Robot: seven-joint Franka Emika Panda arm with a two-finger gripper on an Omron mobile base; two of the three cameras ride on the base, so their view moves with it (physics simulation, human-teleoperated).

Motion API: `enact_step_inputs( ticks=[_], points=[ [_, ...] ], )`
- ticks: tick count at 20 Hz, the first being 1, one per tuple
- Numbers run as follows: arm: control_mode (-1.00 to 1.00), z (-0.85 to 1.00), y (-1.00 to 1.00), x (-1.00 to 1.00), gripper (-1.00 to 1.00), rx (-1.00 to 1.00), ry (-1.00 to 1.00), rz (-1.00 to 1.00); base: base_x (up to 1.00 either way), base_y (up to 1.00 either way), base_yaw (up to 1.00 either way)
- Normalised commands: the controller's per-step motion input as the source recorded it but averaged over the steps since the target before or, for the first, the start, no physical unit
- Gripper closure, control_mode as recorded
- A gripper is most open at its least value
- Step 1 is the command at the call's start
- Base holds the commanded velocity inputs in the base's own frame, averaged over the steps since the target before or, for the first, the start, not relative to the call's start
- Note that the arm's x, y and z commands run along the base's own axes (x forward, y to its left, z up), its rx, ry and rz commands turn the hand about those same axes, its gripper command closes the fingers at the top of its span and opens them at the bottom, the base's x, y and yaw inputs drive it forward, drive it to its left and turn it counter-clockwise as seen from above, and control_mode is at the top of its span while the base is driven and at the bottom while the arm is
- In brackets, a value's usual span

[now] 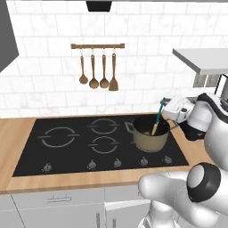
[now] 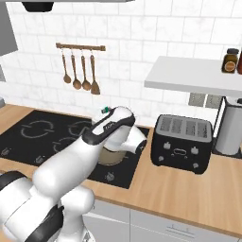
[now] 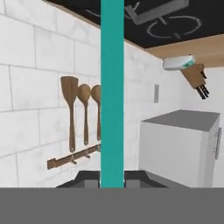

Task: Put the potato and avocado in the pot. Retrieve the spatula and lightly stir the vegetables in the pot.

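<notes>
The pincer (image 1: 165, 107) is clamped on the teal handle of the spatula (image 1: 156, 121), which slants down and away from it so that the pale blade dips into the pot (image 1: 150, 140) just below. In the hand view the handle (image 3: 112, 92) runs straight up between the 2 dark tips, which press on it from either side. The pot stands on the cooktop (image 1: 67, 153) beneath the pincer, and a pale lump inside it beside the blade looks like 1 of the vegetables; whether both are in cannot be told. Loading and fetching the spatula seem done. What appears left is the light stirring itself, which is judged to be under way.
</notes>
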Motion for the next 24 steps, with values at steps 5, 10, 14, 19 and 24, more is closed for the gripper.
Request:
enact_step_inputs(
  ticks=[5,10,14,19,24],
  points=[
    [-1.0,-0.51,0.0,0.25,1.0,0.05,0.12,-0.06,0.0,0.0,0.0],
    [-1.0,-0.54,0.0,0.41,1.0,0.06,0.08,-0.03,0.0,0.0,0.0],
    [-1.0,-0.19,-0.02,0.42,1.0,0.01,0.01,-0.03,0.0,0.0,0.0],
    [-1.0,-0.02,-0.29,0.23,1.0,-0.15,0.0,-0.14,0.0,0.0,0.0],
    [-1.0,0.0,-0.16,0.02,1.0,-0.25,0.0,-0.15,0.0,0.0,0.0]
  ],
)
